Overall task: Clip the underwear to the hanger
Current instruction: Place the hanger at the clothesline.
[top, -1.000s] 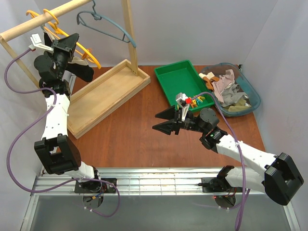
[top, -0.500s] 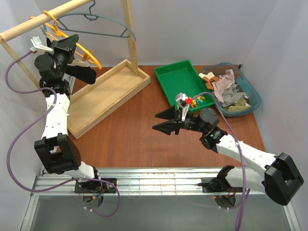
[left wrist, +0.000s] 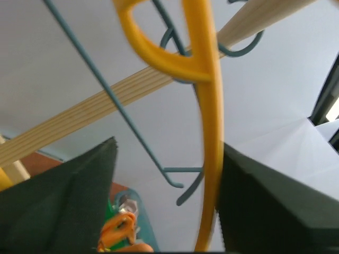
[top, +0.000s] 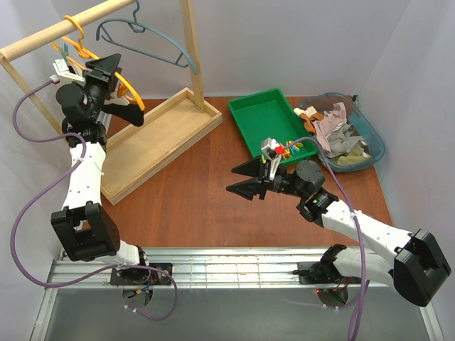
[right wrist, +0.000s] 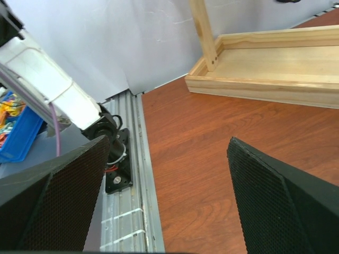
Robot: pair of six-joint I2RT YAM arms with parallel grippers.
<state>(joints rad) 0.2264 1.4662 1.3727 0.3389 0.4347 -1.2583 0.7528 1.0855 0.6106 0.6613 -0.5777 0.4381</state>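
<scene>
The yellow-orange hanger (top: 130, 90) hangs by its hook from the wooden rod (top: 35, 42) at the far left. Below it the black underwear (top: 129, 114) hangs with a pale edge, partly hidden by my left gripper. My left gripper (top: 108, 67) is raised at the hanger and stands open. In the left wrist view the hanger (left wrist: 209, 132) runs between the fingers of the left gripper (left wrist: 168, 144), close against the right one. My right gripper (top: 229, 179) hovers open over the table's middle, and in the right wrist view the right gripper (right wrist: 168, 140) has only bare wood between its fingers.
A grey-blue hanger (top: 153, 35) hangs on the same rod. The wooden rack's base tray (top: 156, 135) lies at the left. A green tray (top: 245, 114) with coloured clips (top: 291, 149) sits at the back, beside a blue basket (top: 375, 145) of clothes.
My left gripper has opened and let go of the yellow hanger, which now hangs from the rod. The grey-blue hanger has swung. The right arm has hardly moved.
</scene>
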